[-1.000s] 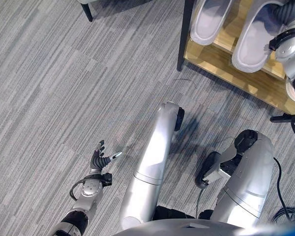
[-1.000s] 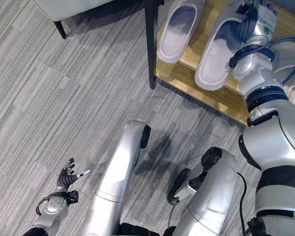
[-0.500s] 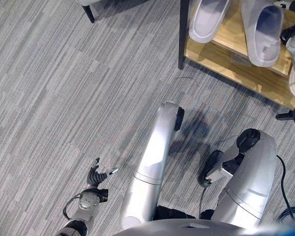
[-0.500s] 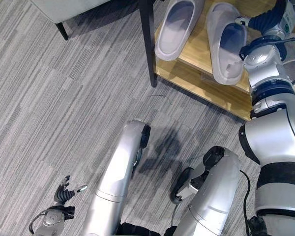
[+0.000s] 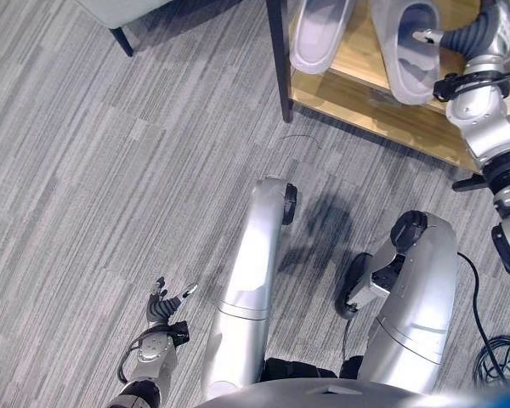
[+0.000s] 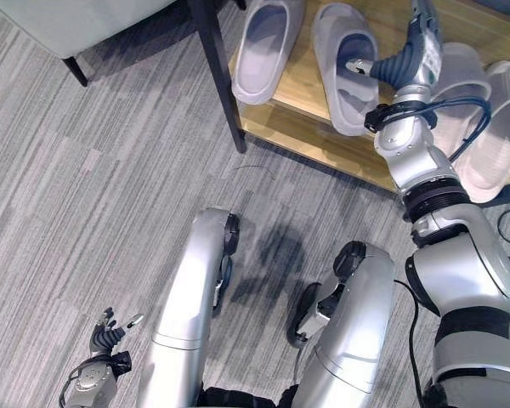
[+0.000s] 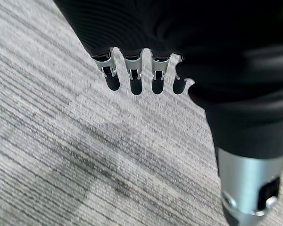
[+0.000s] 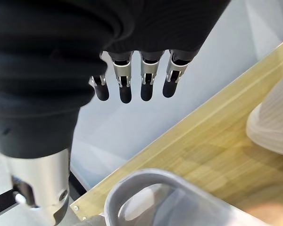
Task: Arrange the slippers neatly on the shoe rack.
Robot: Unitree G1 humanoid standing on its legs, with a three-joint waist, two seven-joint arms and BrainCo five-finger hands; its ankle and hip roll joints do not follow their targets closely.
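Two light grey slippers lie side by side, toes inward, on the wooden shoe rack (image 6: 299, 138): the left slipper (image 6: 268, 47) and the right slipper (image 6: 347, 66). My right hand (image 6: 412, 53) hovers just right of the right slipper, open, fingers straight, its thumb reaching toward the slipper's strap. In the right wrist view the straight fingers (image 8: 148, 77) hang above that slipper's opening (image 8: 153, 200) and the shelf boards. My left hand (image 5: 160, 310) is open and relaxed low over the carpet, holding nothing.
Another pale pair of slippers (image 6: 480, 119) lies further right on the same shelf. The rack's black post (image 6: 214, 85) stands at its left corner. A grey seat on black legs (image 6: 76, 21) is at the far left. Grey striped carpet covers the floor.
The right slipper has been swung from parallel with the left one to lie at an angle to it; my right hand has come off it to its right side. The camera has shifted.
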